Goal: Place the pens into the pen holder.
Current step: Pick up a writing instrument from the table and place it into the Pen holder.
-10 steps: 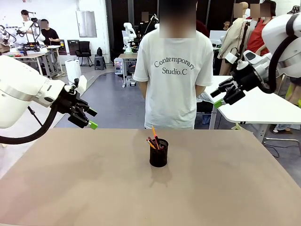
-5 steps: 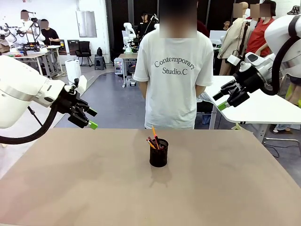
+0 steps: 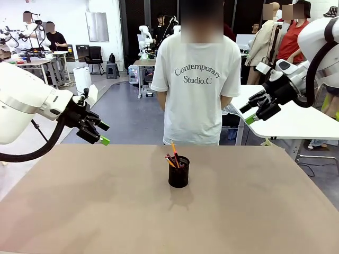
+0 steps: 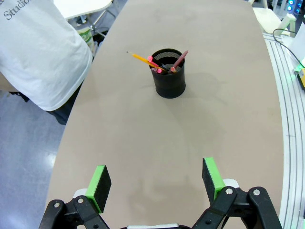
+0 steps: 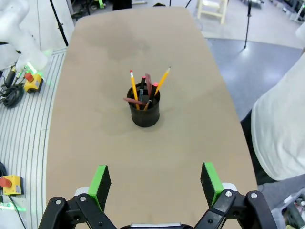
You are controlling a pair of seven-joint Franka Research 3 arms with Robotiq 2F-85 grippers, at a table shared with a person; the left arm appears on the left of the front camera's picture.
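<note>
— How do the two grippers stand?

— The left gripper (image 3: 100, 133) hangs in the air, well to the left of the pen holder (image 3: 179, 171), jaws spread wide and empty. The right gripper (image 3: 249, 111) hangs higher, well to the holder's right, also spread wide and empty.

— And the pens?

— The pens (image 3: 172, 157) stand inside the holder, tips leaning out over its rim. The holder sits upright on the brown table (image 3: 79, 211), and a person in a white T-shirt (image 3: 199, 84) stands just beyond it.
</note>
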